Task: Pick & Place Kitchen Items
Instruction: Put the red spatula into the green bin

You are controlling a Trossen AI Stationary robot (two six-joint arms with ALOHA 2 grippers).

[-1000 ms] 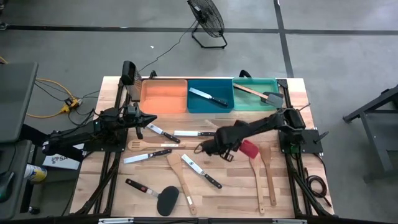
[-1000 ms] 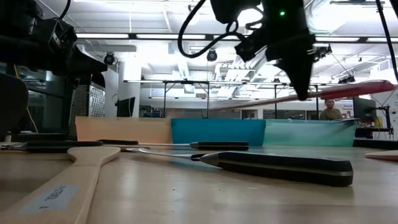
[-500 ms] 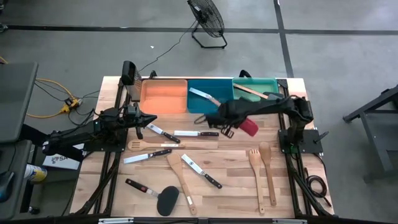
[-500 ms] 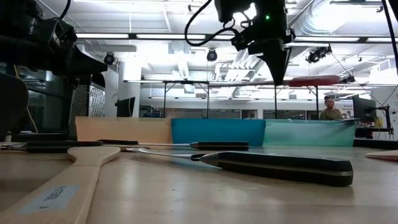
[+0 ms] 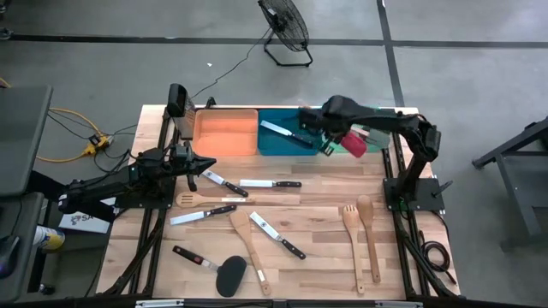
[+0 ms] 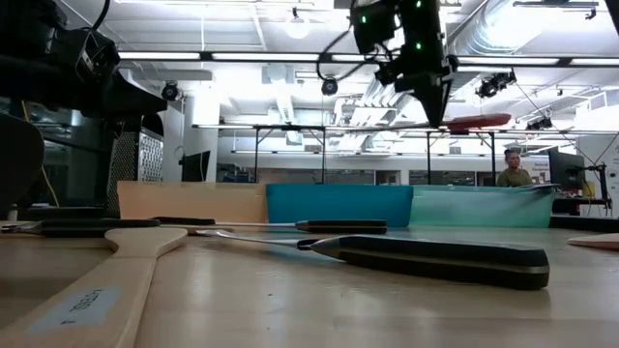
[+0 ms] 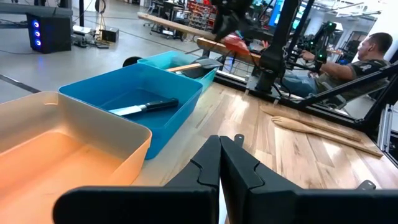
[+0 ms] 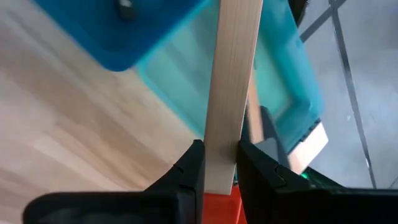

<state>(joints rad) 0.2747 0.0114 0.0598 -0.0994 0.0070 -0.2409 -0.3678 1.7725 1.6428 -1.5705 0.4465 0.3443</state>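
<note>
My right gripper [image 5: 334, 139] hangs above the blue bin [image 5: 289, 145] and the green bin [image 5: 373, 142] at the table's far side, shut on a wooden-handled turner with a red head [image 5: 354, 143]. In the blue bin lies a black-handled knife [image 5: 287, 133]. The orange bin [image 5: 225, 133] stands to its left. Several knives, such as one at mid-table [image 5: 270, 183], and pale wooden utensils [image 5: 248, 239] lie flat on the tabletop. My left gripper [image 5: 205, 162] waits shut at the table's left, holding nothing. My right gripper pinches the turner's wooden handle [image 8: 221, 149] between its two fingers, close to the red head [image 6: 481, 121]. The fingers slant down from above and lie across the handle. The turner is lifted clear and about level, above the bins.
A wooden fork and a wooden spoon lie at the near right, and a black-headed turner [image 5: 229, 274] and a knife [image 5: 195, 258] at the near left. The right arm reaches over the green bin. A person [image 7: 367, 56] sits beyond the table.
My right gripper has carried the red-headed turner from mid-table toward the far edge and somewhat right, rising. It now hangs over the blue and green bins. The turner, tilted before, has come about level.
</note>
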